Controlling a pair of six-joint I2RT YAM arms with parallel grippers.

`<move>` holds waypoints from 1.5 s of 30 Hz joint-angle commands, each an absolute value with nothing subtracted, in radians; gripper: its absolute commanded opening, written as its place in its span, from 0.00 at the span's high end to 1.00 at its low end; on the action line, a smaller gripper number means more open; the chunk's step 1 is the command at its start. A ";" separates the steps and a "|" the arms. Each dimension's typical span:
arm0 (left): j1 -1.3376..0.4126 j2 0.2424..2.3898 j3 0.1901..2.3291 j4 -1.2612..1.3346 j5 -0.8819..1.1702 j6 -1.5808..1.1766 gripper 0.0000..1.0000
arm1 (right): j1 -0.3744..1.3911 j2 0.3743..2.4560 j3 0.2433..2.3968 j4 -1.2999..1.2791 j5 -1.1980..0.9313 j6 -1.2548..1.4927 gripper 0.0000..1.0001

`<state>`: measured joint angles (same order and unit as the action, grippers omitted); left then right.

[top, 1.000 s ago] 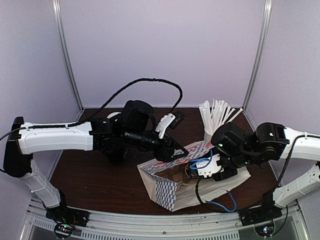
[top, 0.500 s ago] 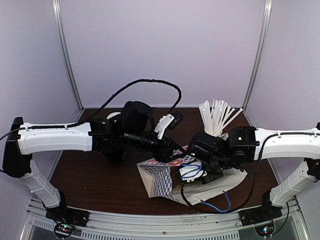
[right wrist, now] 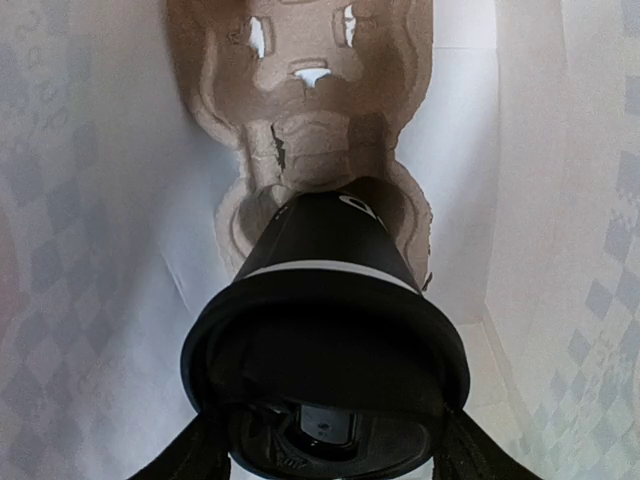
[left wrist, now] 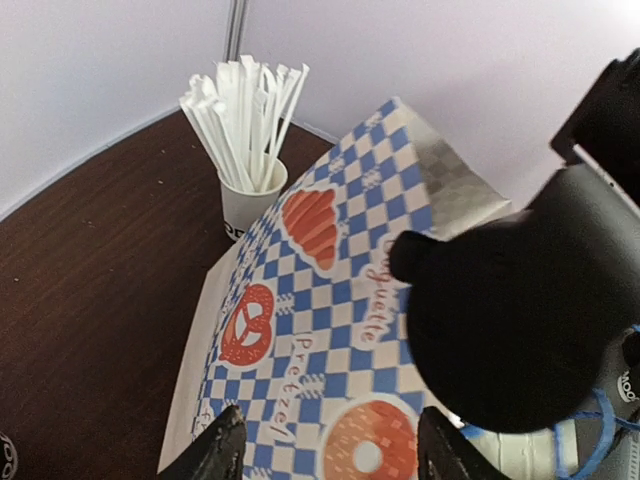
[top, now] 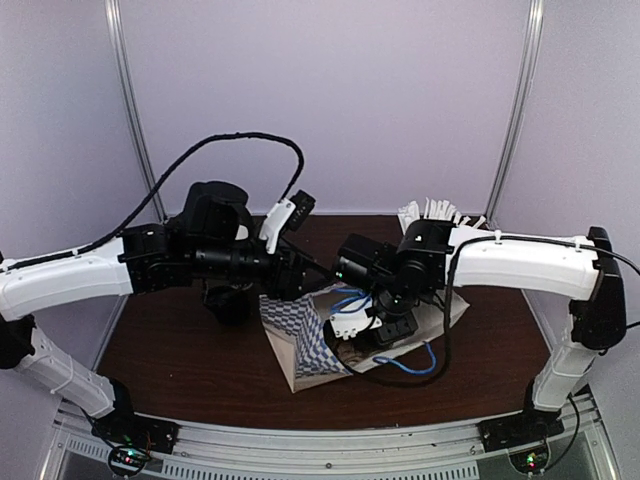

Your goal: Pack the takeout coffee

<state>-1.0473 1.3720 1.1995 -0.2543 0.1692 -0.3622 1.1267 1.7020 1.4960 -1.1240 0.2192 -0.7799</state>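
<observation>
The blue-and-white checkered bag lies tilted on the table and fills the left wrist view. My right gripper is inside the bag, shut on the takeout coffee, a black cup with a black lid. The cup's base is at a well of a brown pulp cup carrier at the bag's bottom. In the top view the right gripper reaches into the bag's mouth, and the cup is hidden there. My left gripper is at the bag's top edge, its jaws wide apart over the printed side.
A white cup of white sticks stands behind the bag, partly hidden by the right arm in the top view. The right arm's black body crowds the left wrist view. A blue cord handle loops from the bag's edge.
Both arms and the bag have shifted left. The right gripper has gone from the bag's mouth deeper inside with the cup. The left arm has drawn back to the left.
</observation>
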 commanded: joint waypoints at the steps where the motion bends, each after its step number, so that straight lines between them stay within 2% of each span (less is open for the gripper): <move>1: -1.011 1.289 1.155 -0.264 0.149 -0.325 0.40 | 1.059 1.827 1.598 -1.237 0.152 -0.804 0.38; 14: -0.951 1.167 1.086 -0.296 0.175 -0.316 0.38 | 0.999 2.124 1.964 -1.543 0.002 -0.870 0.39; 20: -0.941 1.112 1.081 -0.335 0.165 -0.300 0.37 | 0.963 2.140 1.946 -1.481 -0.046 -0.886 0.39; 31: -0.939 1.089 1.046 -0.313 0.164 -0.310 0.37 | 0.860 2.034 1.784 -1.276 -0.141 -0.929 0.41; 45: -0.939 1.117 1.039 -0.270 0.198 -0.331 0.37 | 0.812 2.210 1.954 -1.405 -0.240 -0.948 0.41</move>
<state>-0.9440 1.1217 1.0515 -0.3359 0.1822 -0.3244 0.8227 2.0823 1.9697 -1.4048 -0.2096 -0.9405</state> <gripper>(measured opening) 0.625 0.616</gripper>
